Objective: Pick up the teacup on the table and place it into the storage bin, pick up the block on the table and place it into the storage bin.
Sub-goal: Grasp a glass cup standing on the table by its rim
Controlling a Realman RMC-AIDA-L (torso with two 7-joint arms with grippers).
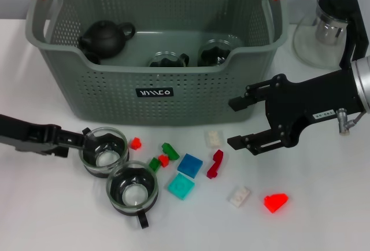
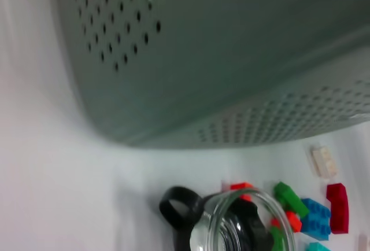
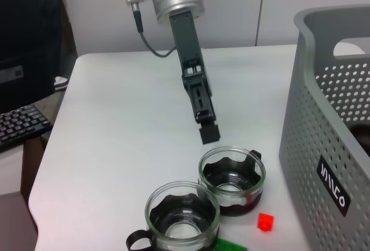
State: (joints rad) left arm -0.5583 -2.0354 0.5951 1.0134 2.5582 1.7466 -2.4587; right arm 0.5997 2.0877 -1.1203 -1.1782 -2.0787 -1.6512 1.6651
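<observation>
Fingers point(image 1: 75, 140) of the left gripper point(image 1: 87, 139) meet the clear, black-banded teacup point(image 1: 104, 151).

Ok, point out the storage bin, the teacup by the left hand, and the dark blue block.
storage bin point(image 1: 191, 98): head view, front wall beside the label.
teacup point(image 1: 104, 156): head view, glass base inside.
dark blue block point(image 1: 189, 165): head view, top face.

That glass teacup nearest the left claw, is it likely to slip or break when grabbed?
The teacup looks like clear glass in a black holder, so probably smooth and somewhat fragile if squeezed hard or dropped. Its wide, low shape suggests it will not tip easily. The left gripper is at its rim; a rim grip may let it swing.
</observation>
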